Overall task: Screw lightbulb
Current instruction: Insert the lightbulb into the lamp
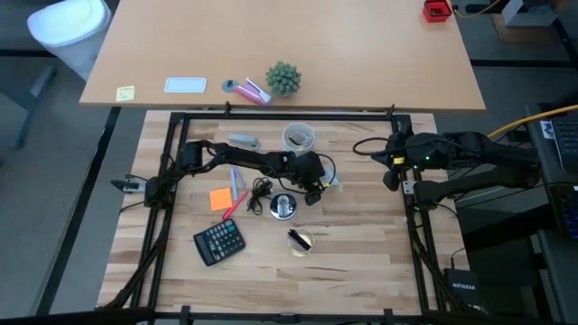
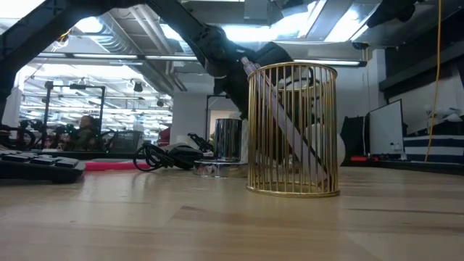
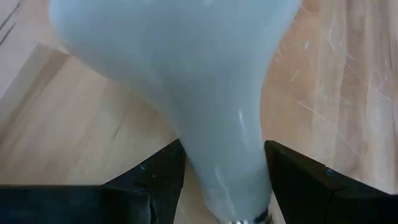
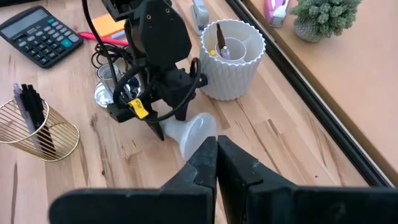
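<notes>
Lightbulb [image 4: 194, 132], white and pear-shaped, lies on its side on the wooden table [image 1: 361, 262] near the middle, its narrow neck between the two dark fingers of the left gripper [image 4: 168, 129]. In the left wrist view the lightbulb's pale glass fills most of the frame, with a dark finger [image 3: 163, 176] on either side of the neck and a sliver of metal base at the bottom edge; the fingers stand wide, close against the neck, though whether they actually press on it cannot be told. The silver socket [image 1: 284, 207] with its black cord [image 1: 262, 188] stands on the table just beside the left gripper. A pale ribbed cup [image 4: 231, 57] sits just beyond the lightbulb toward the table's far edge. A gold wire pen holder [image 1: 301, 240] stands toward the near edge, and a black calculator [image 1: 219, 242] lies closer to the near left corner. An orange sticky note [image 1: 219, 199] lies left of the socket. The right gripper [image 4: 216, 163] waits at the table's right edge, its fingers pressed together with nothing between them.
</notes>
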